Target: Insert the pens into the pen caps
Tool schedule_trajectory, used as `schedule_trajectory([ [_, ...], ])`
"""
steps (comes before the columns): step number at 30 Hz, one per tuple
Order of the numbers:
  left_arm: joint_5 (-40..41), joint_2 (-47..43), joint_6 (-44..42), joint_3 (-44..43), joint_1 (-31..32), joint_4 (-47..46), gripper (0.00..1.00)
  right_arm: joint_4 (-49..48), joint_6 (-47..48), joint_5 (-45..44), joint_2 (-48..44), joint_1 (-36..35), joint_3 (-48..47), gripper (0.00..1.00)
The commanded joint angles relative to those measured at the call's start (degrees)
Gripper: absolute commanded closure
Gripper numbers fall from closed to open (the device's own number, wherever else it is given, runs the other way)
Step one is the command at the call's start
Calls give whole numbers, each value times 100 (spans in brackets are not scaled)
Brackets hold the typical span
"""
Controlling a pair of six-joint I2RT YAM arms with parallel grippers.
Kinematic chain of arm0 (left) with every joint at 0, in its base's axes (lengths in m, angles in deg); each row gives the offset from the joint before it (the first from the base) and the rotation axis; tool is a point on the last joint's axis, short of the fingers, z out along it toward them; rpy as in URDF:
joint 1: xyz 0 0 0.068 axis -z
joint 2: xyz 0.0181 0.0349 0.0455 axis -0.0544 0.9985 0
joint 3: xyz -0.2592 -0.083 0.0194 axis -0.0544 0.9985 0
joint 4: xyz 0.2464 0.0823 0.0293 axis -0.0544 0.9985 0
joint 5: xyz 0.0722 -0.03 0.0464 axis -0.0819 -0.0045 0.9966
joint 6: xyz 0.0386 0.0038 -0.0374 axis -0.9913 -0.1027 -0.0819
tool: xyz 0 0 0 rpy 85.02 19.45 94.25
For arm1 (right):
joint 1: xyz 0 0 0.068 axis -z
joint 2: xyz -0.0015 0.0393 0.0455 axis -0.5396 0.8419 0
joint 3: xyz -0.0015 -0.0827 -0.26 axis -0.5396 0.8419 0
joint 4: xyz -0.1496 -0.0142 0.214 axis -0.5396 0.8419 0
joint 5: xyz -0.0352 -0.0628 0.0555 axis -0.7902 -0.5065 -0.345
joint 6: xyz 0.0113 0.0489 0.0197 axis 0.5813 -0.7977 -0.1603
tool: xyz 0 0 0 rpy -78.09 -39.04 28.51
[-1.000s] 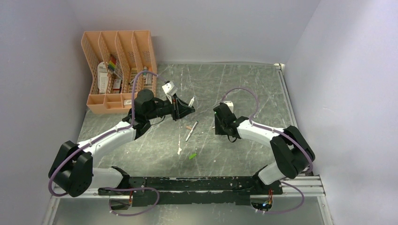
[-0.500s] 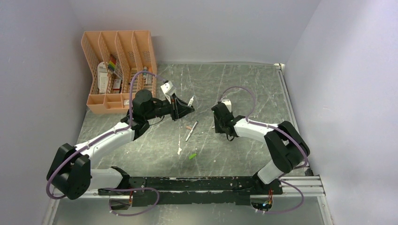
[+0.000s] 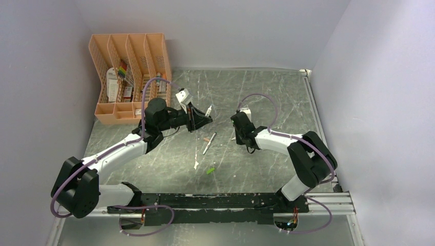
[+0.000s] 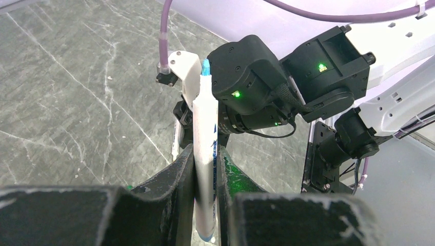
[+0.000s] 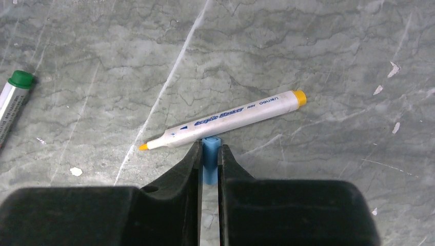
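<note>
My left gripper (image 3: 206, 119) (image 4: 205, 159) is shut on a white pen (image 4: 204, 154) with a blue tip. It holds the pen above the table, tip pointing up and toward the back; the pen also shows in the top view (image 3: 209, 110). My right gripper (image 3: 237, 138) (image 5: 209, 154) is low over the table and shut on the blue cap (image 5: 210, 154). A white pen with orange tip and end (image 5: 225, 119) lies just beyond its fingertips. Another pen (image 3: 208, 144) lies mid-table, its green end in the right wrist view (image 5: 13, 100). An orange-pink cap (image 3: 205, 139) lies beside it. A green cap (image 3: 210, 170) lies nearer.
A peach mesh organiser (image 3: 128, 77) with stationery stands at the back left corner. Long white scratch streaks mark the grey marble tabletop (image 3: 287, 102). Walls close in at the left, back and right. The arm bases sit on a black rail (image 3: 215, 202) at the near edge.
My right gripper has shifted slightly left and its arm has folded in a little. My left gripper with the pen has barely moved.
</note>
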Motion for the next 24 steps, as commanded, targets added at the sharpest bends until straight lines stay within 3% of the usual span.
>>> schedule_trajectory([
  [1,13,-40,-81,7,-41,-29,93,110,-168,182,-74,15,150,100],
  [7,-33,54,520,156,-41,-485,93,469,-382,344,-911,20,-15,100],
  [12,-72,470,1784,702,40,-2328,93,490,-497,463,-1585,14,-443,100],
  [24,77,844,2613,1054,551,-4058,93,-1572,-984,1756,-2744,101,-781,100],
])
